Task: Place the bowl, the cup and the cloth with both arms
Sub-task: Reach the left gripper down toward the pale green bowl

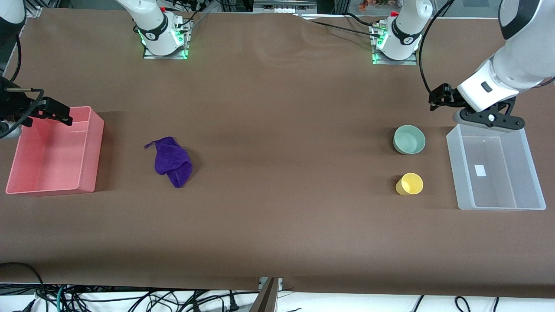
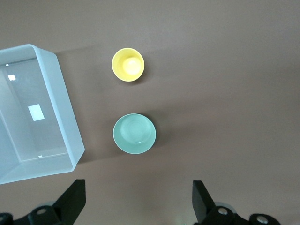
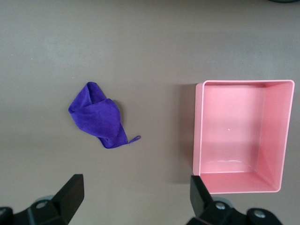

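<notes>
The pale mint-green bowl [image 1: 409, 139] stands upright on the brown table, and shows in the left wrist view [image 2: 134, 133]. The yellow cup [image 1: 410, 183] stands nearer the front camera than the bowl, apart from it [image 2: 128, 64]. The purple cloth [image 1: 172, 160] lies crumpled toward the right arm's end [image 3: 99, 115]. My left gripper [image 1: 439, 99] hangs open and empty over the table, above the bowl and a clear bin's corner [image 2: 138, 201]. My right gripper [image 1: 47, 112] hangs open and empty over a pink bin's rim [image 3: 136, 197].
An empty clear plastic bin [image 1: 453, 169] stands beside the bowl and cup at the left arm's end [image 2: 65, 117]. An empty pink bin [image 1: 93, 147] stands beside the cloth at the right arm's end [image 3: 198, 131]. Cables hang below the table's front edge.
</notes>
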Action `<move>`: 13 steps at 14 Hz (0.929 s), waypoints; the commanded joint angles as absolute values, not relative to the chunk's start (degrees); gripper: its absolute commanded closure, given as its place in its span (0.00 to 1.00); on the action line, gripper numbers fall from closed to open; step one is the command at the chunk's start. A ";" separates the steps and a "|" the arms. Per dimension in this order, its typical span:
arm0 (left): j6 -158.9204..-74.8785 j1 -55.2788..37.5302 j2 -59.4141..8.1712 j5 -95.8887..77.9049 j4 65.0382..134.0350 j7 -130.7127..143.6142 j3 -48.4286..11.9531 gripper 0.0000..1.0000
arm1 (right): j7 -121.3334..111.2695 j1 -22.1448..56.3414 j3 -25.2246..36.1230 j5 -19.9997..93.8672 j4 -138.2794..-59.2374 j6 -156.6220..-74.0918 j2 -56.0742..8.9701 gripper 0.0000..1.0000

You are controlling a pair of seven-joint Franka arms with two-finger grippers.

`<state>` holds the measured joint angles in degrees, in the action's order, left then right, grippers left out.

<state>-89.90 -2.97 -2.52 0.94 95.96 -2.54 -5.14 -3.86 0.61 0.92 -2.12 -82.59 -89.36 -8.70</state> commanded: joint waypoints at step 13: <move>-125.64 3.25 -4.21 3.78 129.16 -2.99 -5.10 0.00 | -3.87 2.20 -0.09 -1.41 -82.88 -89.74 -10.98 0.00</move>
<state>-118.37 2.17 -5.60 2.29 122.10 -2.60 -4.67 -3.86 1.59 0.12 -2.00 -82.68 -89.38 -9.58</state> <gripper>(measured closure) 0.000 0.000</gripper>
